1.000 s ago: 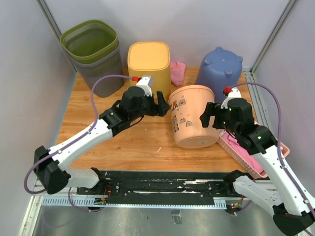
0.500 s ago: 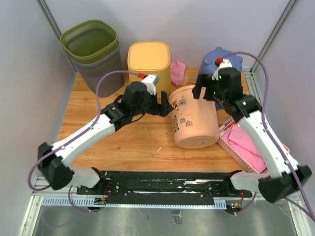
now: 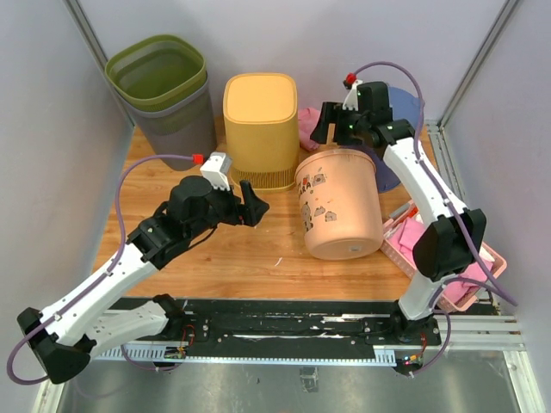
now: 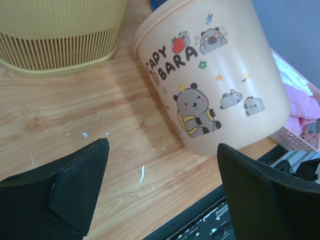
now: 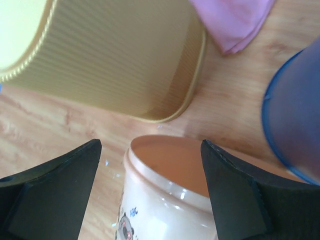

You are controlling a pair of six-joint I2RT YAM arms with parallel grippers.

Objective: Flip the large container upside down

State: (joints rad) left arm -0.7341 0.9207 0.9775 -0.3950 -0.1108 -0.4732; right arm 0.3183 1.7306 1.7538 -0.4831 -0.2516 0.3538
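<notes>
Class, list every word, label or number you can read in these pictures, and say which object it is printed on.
"CAPY BARA": printed in two rows on the side of the peach bucket, read from the left wrist view.
In the top view the same print is too small to read.
No other readable text shows in any view.

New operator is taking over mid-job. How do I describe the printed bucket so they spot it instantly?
On the wooden table, look right of centre, between the yellow ribbed bin and the pink basket. The peach bucket sits there. It alone carries cartoon animals and the words CAPY BARA.
</notes>
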